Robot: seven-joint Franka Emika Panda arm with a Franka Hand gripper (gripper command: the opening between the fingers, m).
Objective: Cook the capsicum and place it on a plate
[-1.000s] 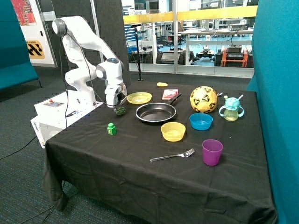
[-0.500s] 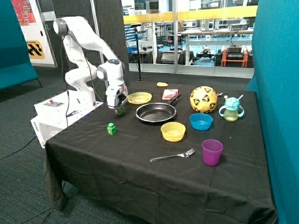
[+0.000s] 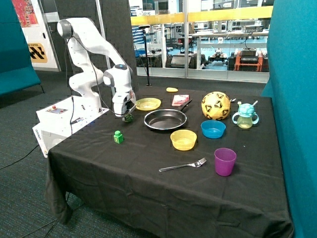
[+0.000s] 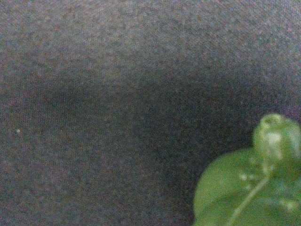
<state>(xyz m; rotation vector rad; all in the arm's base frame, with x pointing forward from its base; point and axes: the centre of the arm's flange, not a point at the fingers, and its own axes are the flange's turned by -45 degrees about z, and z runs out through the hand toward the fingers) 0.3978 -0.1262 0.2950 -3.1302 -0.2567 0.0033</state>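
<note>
One capsicum (image 3: 128, 117) — small, dark green and rounded — sits at the tip of the gripper (image 3: 127, 114), low over the black tablecloth (image 3: 148, 183) near the table's far edge on the robot's side. In the outside view the white arm (image 3: 86, 54) bends down from its base so that the gripper meets the vegetable from above; whether the fingers are closed on it or merely around it cannot be told, nor whether it rests on the cloth. In the wrist view the capsicum (image 4: 249, 183) shows a glossy green skin with a paler crease running across it and a knobby stem end, set against the dark weave of the cloth.

Just beside the capsicum, toward the table's middle, lies the dark frying pan (image 3: 165, 119); its handle points away toward a small pink packet (image 3: 180, 99). The yellow plate (image 3: 147, 104) — flat and shallow — lies just behind the capsicum and touches nothing. Both pan and plate hold nothing.

Nearer the camera stands a bright green blocky toy (image 3: 118, 137), well apart from the gripper. A yellow bowl (image 3: 183, 140), a blue bowl (image 3: 213, 129), a purple cup (image 3: 225, 161), a fork (image 3: 183, 165), a yellow ball (image 3: 215, 105) and a sippy cup (image 3: 245, 115) occupy the other half of the table.
</note>
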